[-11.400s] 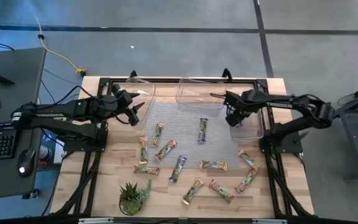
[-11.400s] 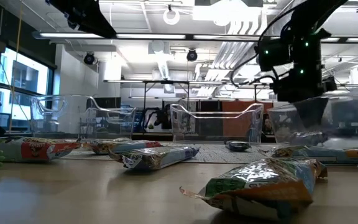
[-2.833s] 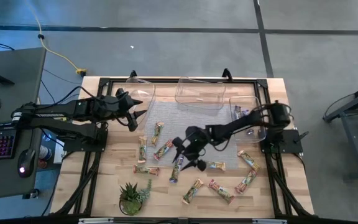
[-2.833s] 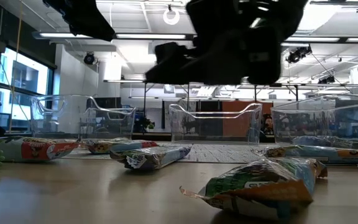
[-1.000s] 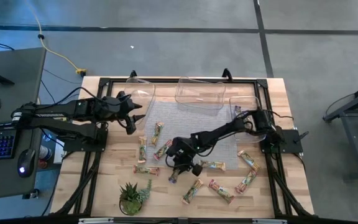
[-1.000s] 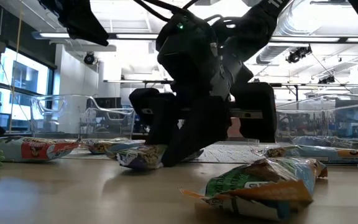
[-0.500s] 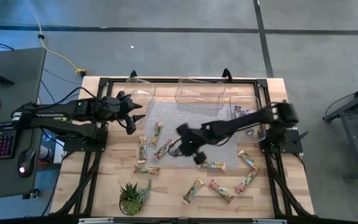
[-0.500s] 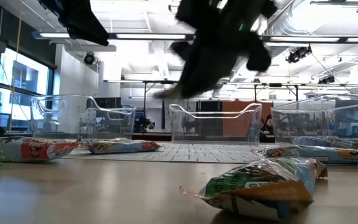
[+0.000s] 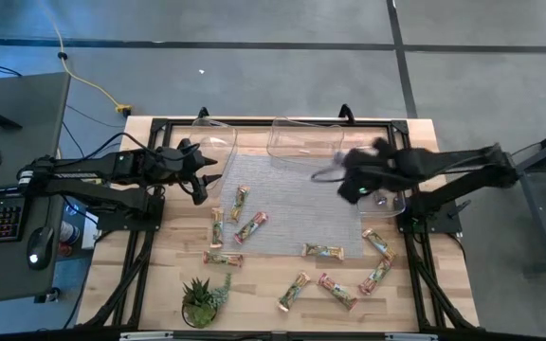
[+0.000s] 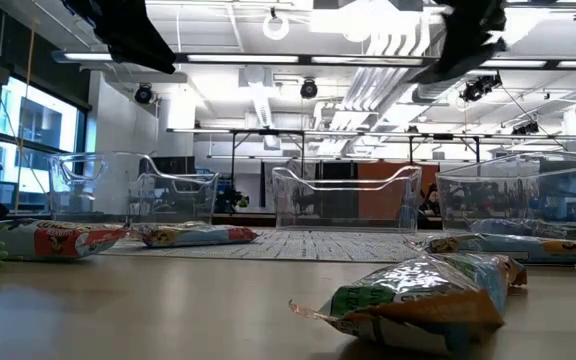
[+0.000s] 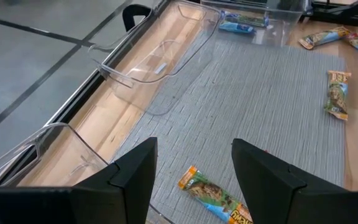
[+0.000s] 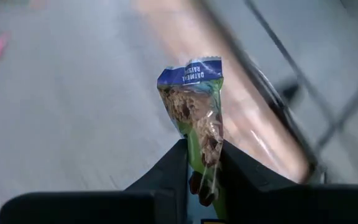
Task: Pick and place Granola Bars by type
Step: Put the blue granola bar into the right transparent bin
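High view. Right gripper raised over the grey mat, near the right clear tub at the table's far right; picture smeared there, held bar not made out. Left gripper at the mat's left edge beside the left clear tub, nothing in it. Granola bars scattered on mat and wood: one at, one at, more toward the near right corner. Small potted plant at the near edge.

Low view. Three clear tubs along the back, middle tub seen as bare; green-wrapped bar closest to the lens.

Left wrist view. Fingers spread apart, mat and a green-orange bar past them.

Right wrist view. Fingers clamped on a blue-topped granola bar, standing upright out of the grip.
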You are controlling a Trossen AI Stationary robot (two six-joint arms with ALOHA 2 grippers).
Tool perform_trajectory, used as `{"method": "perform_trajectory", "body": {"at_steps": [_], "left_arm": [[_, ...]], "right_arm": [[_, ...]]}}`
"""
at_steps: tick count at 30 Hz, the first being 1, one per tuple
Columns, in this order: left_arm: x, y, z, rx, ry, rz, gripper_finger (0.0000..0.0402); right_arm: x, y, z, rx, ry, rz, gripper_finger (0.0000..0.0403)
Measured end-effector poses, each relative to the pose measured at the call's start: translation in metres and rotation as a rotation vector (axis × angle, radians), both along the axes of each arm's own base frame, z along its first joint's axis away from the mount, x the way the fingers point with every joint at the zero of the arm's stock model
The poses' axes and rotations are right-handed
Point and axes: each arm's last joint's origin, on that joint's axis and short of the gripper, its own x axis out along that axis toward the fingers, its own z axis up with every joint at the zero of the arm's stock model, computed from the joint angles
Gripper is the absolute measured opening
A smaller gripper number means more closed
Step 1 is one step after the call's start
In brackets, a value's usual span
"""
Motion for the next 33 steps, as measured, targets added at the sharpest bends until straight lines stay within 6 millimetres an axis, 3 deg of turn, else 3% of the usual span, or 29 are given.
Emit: {"method": "perform_trajectory", "body": {"at_steps": [4, 8, 20, 25, 33], "left_arm": [[0.0, 0.0, 0.0, 0.0, 0.0, 0.0, 0.0202], [0.0, 0.0, 0.0, 0.0, 0.001, 0.0, 0.0202], [0.0, 0.0, 0.0, 0.0, 0.004, 0.0, 0.0202], [0.0, 0.0, 0.0, 0.0, 0.005, 0.0, 0.0202], [0.0, 0.0, 0.0, 0.003, 0.006, -0.002, 0.0202]], "right_arm": [[-0.028, -0.005, 0.009, 0.032, -0.166, -0.33, 0.0066], [-0.038, -0.006, 0.01, 0.019, -0.173, -0.41, 0.0067], [-0.01, -0.001, -0.015, 0.114, -0.065, -0.529, 0.0067], [-0.005, -0.002, -0.053, 0.115, 0.058, -0.622, 0.0067], [-0.025, -0.011, -0.116, 0.132, 0.18, -0.757, 0.0067]]}}
